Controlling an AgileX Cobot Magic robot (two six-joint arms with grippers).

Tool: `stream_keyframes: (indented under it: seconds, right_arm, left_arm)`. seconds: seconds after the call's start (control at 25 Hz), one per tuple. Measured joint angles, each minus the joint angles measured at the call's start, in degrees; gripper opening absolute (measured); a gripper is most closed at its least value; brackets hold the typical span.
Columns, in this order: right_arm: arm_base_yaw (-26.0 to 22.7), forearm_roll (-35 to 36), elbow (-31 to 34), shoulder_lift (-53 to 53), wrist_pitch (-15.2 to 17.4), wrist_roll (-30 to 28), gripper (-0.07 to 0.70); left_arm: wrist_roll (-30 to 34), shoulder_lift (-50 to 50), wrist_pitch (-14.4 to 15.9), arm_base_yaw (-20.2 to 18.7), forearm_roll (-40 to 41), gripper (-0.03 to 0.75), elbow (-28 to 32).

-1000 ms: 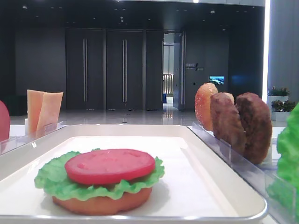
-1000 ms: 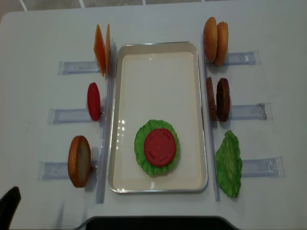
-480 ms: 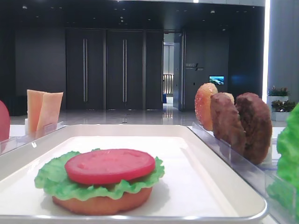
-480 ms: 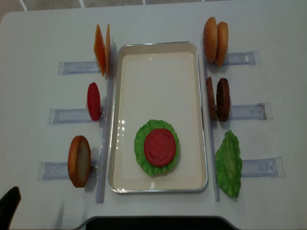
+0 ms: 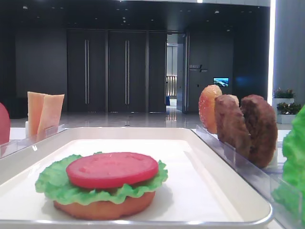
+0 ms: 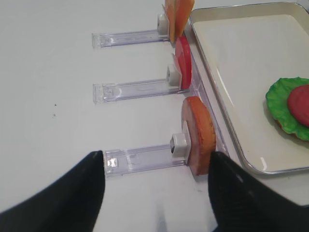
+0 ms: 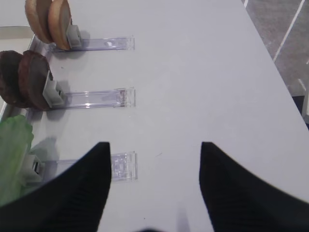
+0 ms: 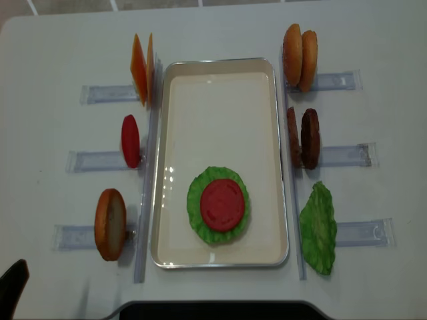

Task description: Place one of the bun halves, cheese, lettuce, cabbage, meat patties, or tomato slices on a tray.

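While both grippers (image 6: 154,188) (image 7: 154,179) hang spread and empty, the tray (image 8: 220,73) already holds bun, lettuce (image 8: 197,200) and tomato (image 8: 222,205); you could topple that stack by setting the next piece off-centre

- Tray (image 8: 220,73) sits centre; a tomato slice (image 8: 222,204) lies on lettuce (image 8: 195,200) inside.
- Cheese (image 8: 141,69) stands left, meat patties (image 8: 303,138) right of it.

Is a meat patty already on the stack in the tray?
No, the stack on the tray ends with a tomato slice over lettuce; both patties stand outside.
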Motion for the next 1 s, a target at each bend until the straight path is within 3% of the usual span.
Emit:
stream_keyframes:
  seconds: [1.0]
  right_arm:
    - [0.0, 0.0, 0.0, 0.0, 0.0, 0.0, 0.392]
  left_arm:
    - [0.0, 0.0, 0.0, 0.0, 0.0, 0.513, 0.0]
